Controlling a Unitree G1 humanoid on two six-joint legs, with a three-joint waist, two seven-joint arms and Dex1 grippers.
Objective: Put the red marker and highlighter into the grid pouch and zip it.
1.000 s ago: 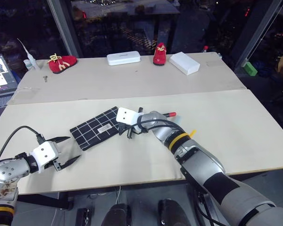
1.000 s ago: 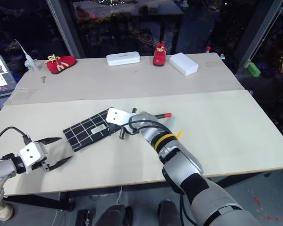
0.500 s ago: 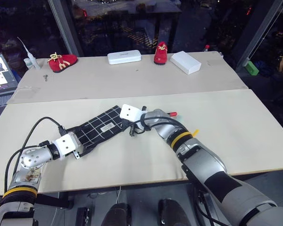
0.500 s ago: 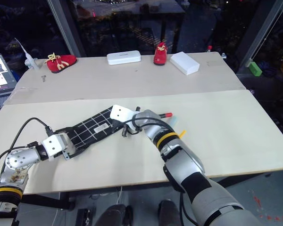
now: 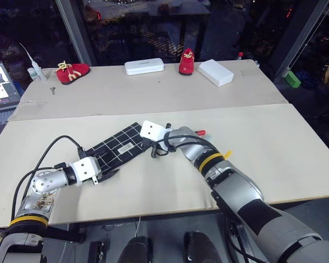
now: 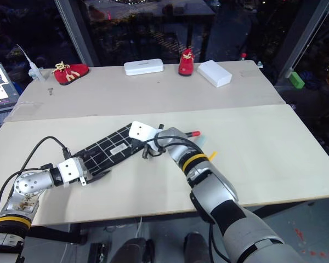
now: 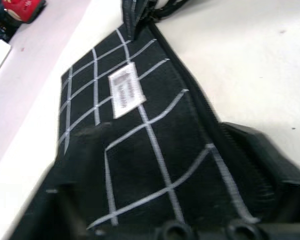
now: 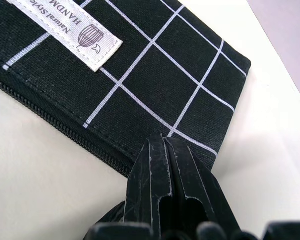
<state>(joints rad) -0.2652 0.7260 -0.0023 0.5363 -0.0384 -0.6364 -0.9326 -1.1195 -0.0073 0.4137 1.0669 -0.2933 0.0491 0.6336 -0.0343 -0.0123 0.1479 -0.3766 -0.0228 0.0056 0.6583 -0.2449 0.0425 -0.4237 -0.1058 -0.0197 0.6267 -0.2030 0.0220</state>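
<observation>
The grid pouch [image 5: 119, 149] is lying flat on the table [image 5: 274, 148], black with white lines and a small white label. The left gripper [image 5: 111, 174] is straddling its near end, fingers partly spread around the fabric. The right gripper [image 8: 166, 172] is pinched shut, pressing on the far corner. The red marker [image 5: 198, 132] is peeking out just behind the right wrist, both arms reaching low.
</observation>
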